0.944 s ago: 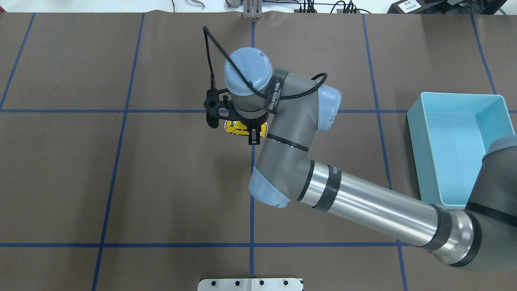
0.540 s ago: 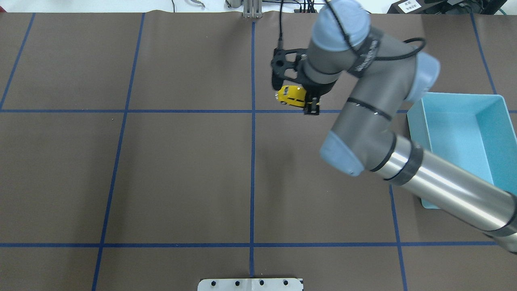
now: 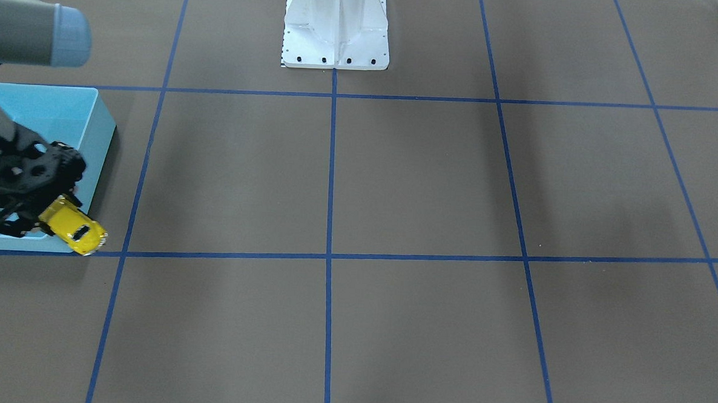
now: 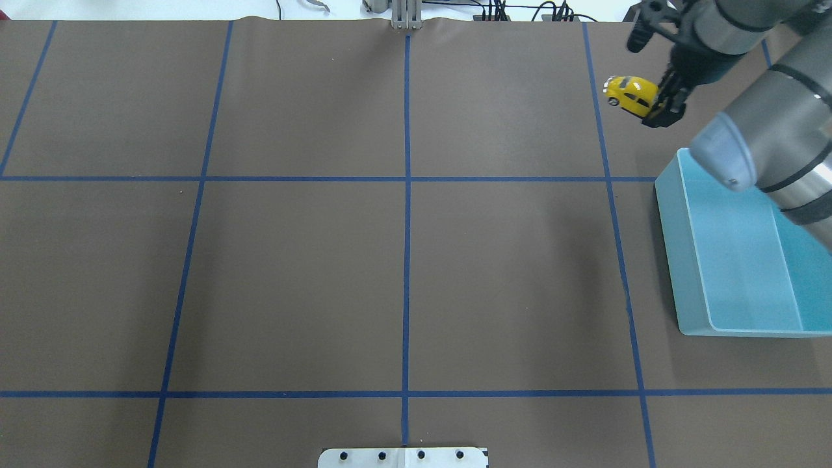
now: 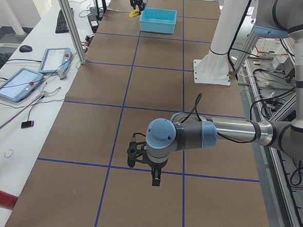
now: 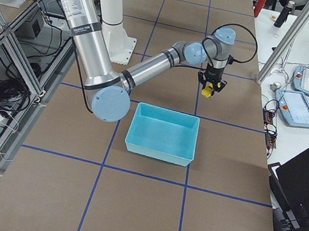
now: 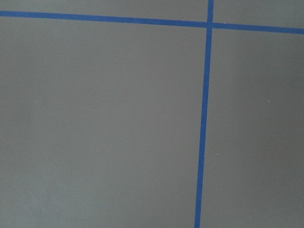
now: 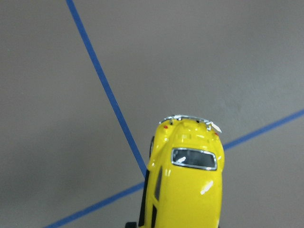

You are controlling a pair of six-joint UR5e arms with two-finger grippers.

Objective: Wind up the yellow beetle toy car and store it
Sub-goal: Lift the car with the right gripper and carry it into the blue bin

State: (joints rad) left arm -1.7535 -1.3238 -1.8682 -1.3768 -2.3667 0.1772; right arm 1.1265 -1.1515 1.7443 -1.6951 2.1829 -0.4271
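Observation:
The yellow beetle toy car [image 4: 628, 93] is held in the air by my right gripper [image 4: 658, 109], which is shut on its rear half. It hangs tilted over the brown mat, just beyond the far left corner of the light blue bin [image 4: 669, 227]. The car also shows in the front view [image 3: 74, 232], the right side view [image 6: 207, 91] and the right wrist view [image 8: 187, 180], its bumper end pointing away from the gripper. My left gripper [image 5: 155, 180] shows only in the left side view, pointing down over the mat; I cannot tell whether it is open or shut.
The light blue bin [image 6: 157, 150] stands empty on the table's right side. The white robot base [image 3: 336, 25] is at the near middle edge. Blue tape lines cross the brown mat [image 4: 292, 273]. Tablets and cables lie beyond the far edge [image 5: 25, 82].
My right arm has swung the car up off the table's middle and carried it right and further away, to beside the bin's far corner. The grip on the car is unchanged.

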